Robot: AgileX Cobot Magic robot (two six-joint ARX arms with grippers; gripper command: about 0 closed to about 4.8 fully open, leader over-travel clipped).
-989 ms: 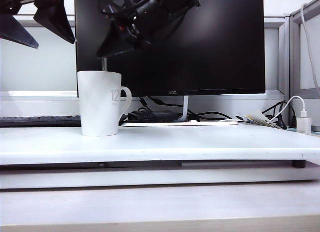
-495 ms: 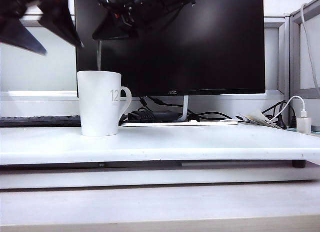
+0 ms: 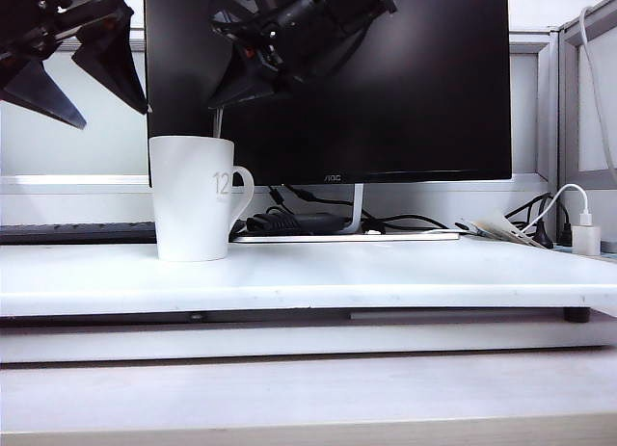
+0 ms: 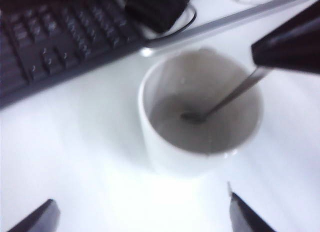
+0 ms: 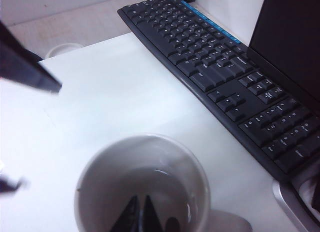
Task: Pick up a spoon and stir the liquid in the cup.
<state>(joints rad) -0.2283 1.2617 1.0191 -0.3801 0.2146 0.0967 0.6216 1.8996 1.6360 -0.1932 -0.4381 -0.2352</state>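
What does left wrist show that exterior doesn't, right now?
Left wrist only: inside of the cup, with the spoon tip resting in the liquid; the keyboard keys.
Exterior only: the monitor, the "12" print, both arms, the open left claw up left.
Both: cup, spoon handle, the right claw shut on the spoon.

I have my left claw (image 3: 72, 75) hanging high at the left of the exterior view, fingers (image 4: 35, 219) spread wide with nothing between them. My right arm reaches across from the upper middle, its claw (image 3: 231, 90) angled down and leftward, fingers (image 5: 137, 214) pressed together, pinching the spoon (image 3: 218, 124).
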